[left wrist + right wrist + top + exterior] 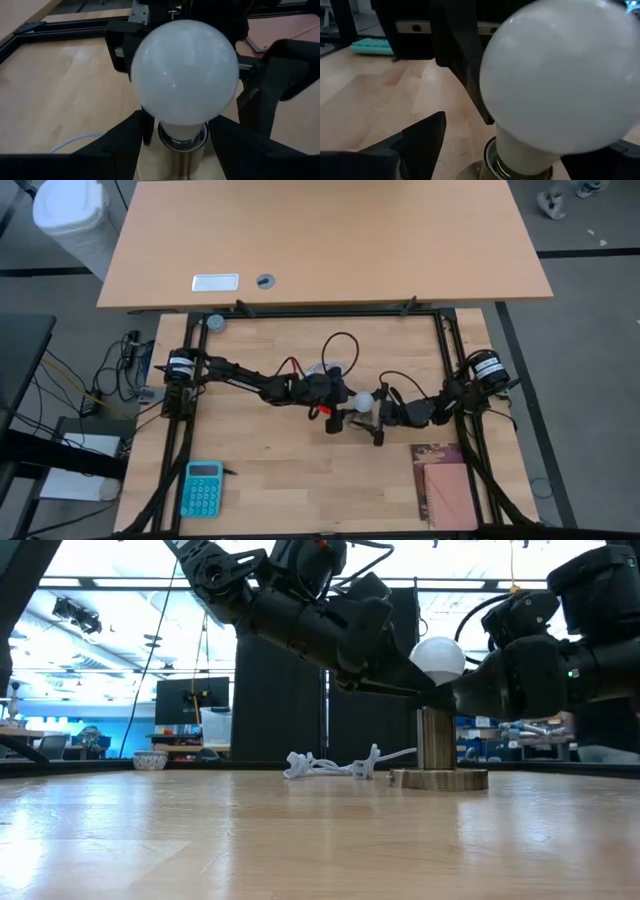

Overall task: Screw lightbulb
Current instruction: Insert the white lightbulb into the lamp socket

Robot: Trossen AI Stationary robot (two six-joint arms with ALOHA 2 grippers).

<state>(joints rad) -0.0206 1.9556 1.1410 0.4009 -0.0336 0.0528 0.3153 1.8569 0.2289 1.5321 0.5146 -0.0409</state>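
1. The bulb [184, 75] stands upright with its screw base in the socket [436, 740], a metal cylinder on a round base near the table [300, 470] centre.
2. Left gripper [175, 132]: fingers closed on the socket, just below the bulb.
3. Right gripper [520, 145]: fingers spread wide on either side of the bulb, not gripping it.
4. A white cable [325, 765] lies beside the socket.

Grey floor [590, 380] – tan desk [330, 240] – white bin [70, 215].
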